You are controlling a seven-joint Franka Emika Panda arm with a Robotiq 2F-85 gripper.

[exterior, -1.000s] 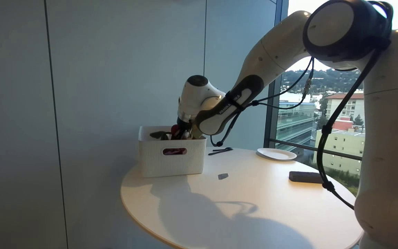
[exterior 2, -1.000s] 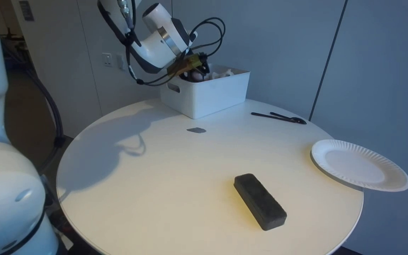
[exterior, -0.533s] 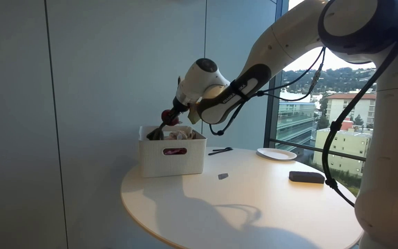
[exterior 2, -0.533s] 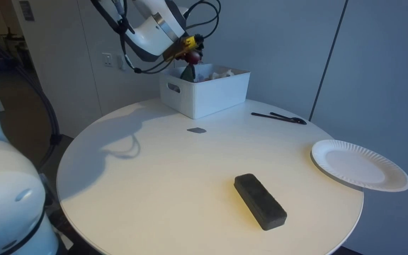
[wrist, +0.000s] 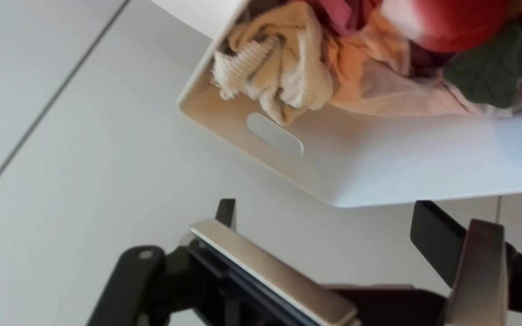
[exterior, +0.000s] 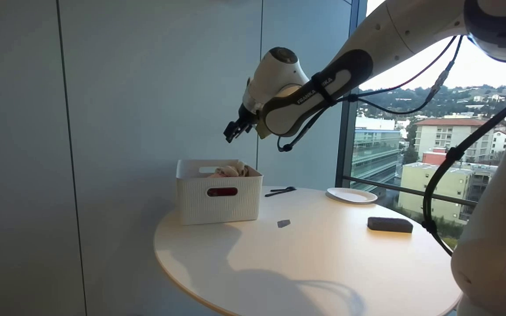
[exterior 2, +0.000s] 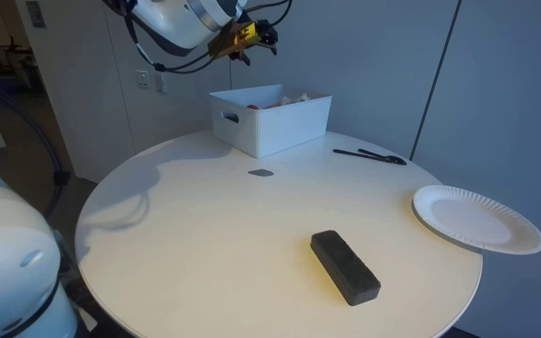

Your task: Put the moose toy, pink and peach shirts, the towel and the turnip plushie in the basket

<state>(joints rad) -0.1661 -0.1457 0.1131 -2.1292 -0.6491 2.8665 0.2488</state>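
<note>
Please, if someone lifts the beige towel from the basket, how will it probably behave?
The beige towel should probably hang floppy, since it lies crumpled in folds. Its fuzzy texture suggests little slipping. It may drag the peach shirt, which appears to touch it.

Pale letters (exterior: 306, 98) spelling "FRANKA" standing on dark stretch of robot arm (exterior: 354, 61); black strap (exterior: 323, 89) hiding part of next word, only ending "KA" showing. Yellow patch (exterior 2: 248, 33) near arm's end bearing dark marks, too small for reading. Dark wall sign (exterior 2: 35, 14) showing blurred, unreadable.
</note>
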